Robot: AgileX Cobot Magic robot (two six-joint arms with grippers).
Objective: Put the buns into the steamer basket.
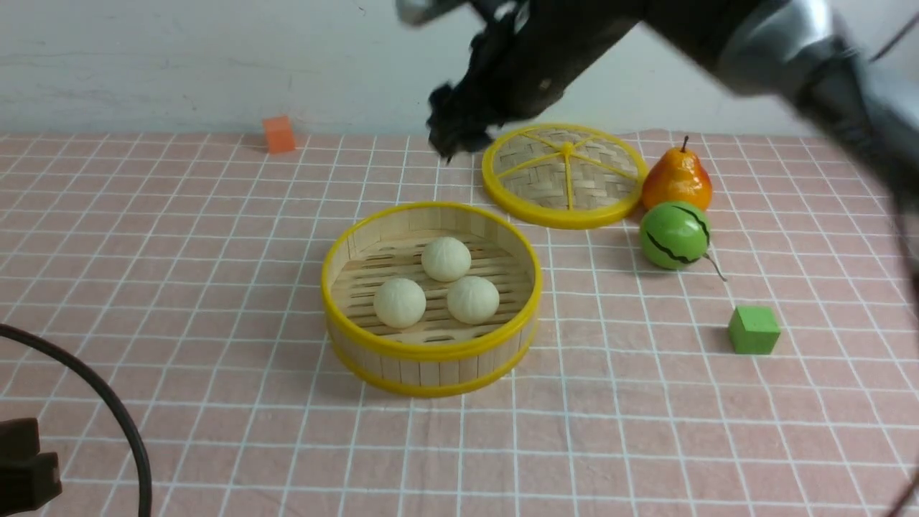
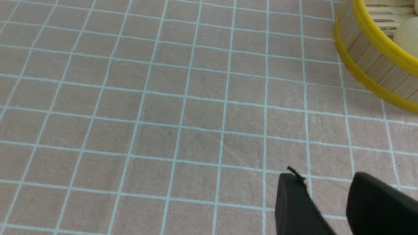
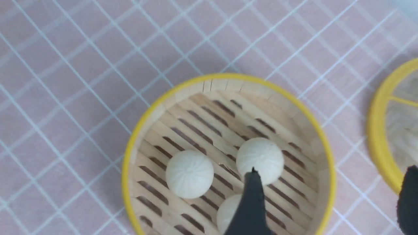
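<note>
- Since all three buns (image 1: 446, 258) sit inside the steamer basket (image 1: 431, 353), mid-surface, loading looks finished.
- Right gripper (image 1: 454, 143) hangs toward the far edge, wide, empty; next, only retreat.

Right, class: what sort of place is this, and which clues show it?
Likely a robot practice table, not a kitchen: pink checked tablecloth, toy orange pear, small green cube, hovering black right gripper.
</note>
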